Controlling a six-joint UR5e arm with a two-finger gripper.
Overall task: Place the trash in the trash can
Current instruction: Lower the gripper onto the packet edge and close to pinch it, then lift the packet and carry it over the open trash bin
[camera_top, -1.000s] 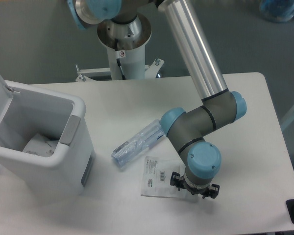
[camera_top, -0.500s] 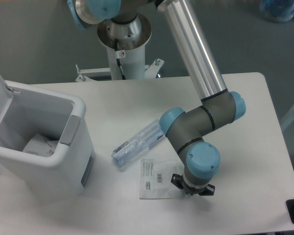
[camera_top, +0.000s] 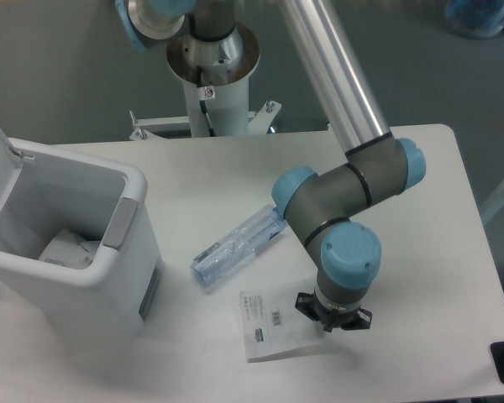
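Overhead, a white table is seen against grey floor. Gripper is set at the packet's 3 o'clock edge; finger state cannot be told.

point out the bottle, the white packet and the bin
bottle [camera_top: 235, 245], fixed camera, middle of its crushed clear body
white packet [camera_top: 273, 323], fixed camera, flat face near the barcode label
bin [camera_top: 128, 220], fixed camera, grey panel on its side

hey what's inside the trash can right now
The trash can stands open, lid up. Something pale and flat, like paper or packaging, lies at the bottom. The near wall hides the rest of the floor.
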